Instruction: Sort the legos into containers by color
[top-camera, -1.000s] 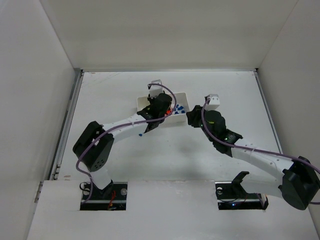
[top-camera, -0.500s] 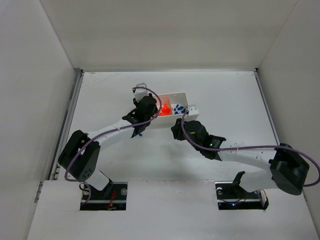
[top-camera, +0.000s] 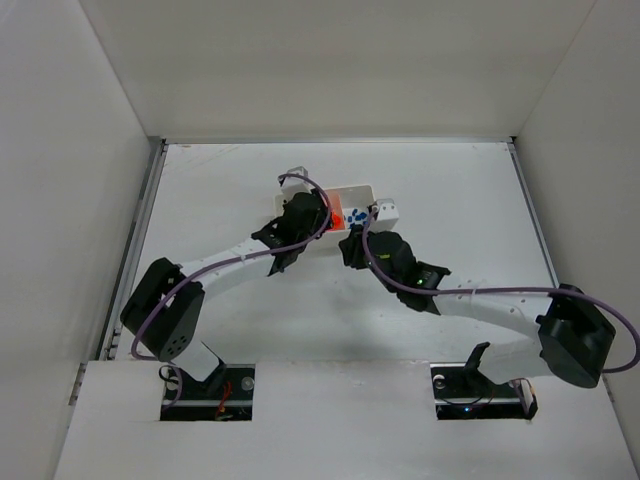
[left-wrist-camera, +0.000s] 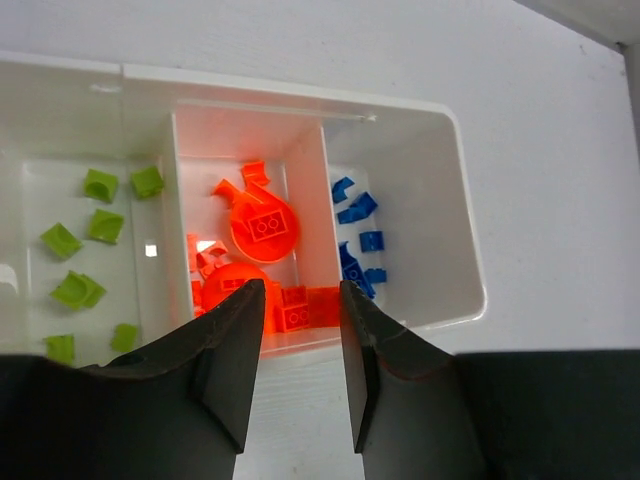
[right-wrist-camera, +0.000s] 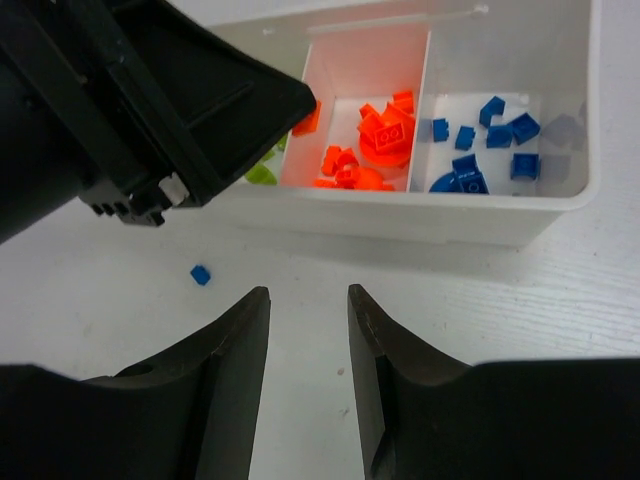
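The white tray (left-wrist-camera: 462, 215) has three compartments: lime green legos (left-wrist-camera: 78, 240) on the left, orange legos (left-wrist-camera: 262, 226) in the middle, blue legos (left-wrist-camera: 358, 212) on the right. My left gripper (left-wrist-camera: 302, 300) holds an orange lego, hovering over the tray's near wall by the orange compartment. My right gripper (right-wrist-camera: 307, 300) is open and empty, low over the table just in front of the tray (right-wrist-camera: 480, 222). One loose blue lego (right-wrist-camera: 201, 274) lies on the table to its left. In the top view both grippers (top-camera: 303, 212) (top-camera: 352, 245) crowd the tray (top-camera: 356, 189).
The left arm's black wrist (right-wrist-camera: 130, 110) hangs over the tray's left end in the right wrist view and hides most of the green compartment. White walls enclose the table (top-camera: 450, 190) on three sides.
My right gripper has swung left to the tray's near side. My left gripper moved left off the tray's middle, then came back slightly right.
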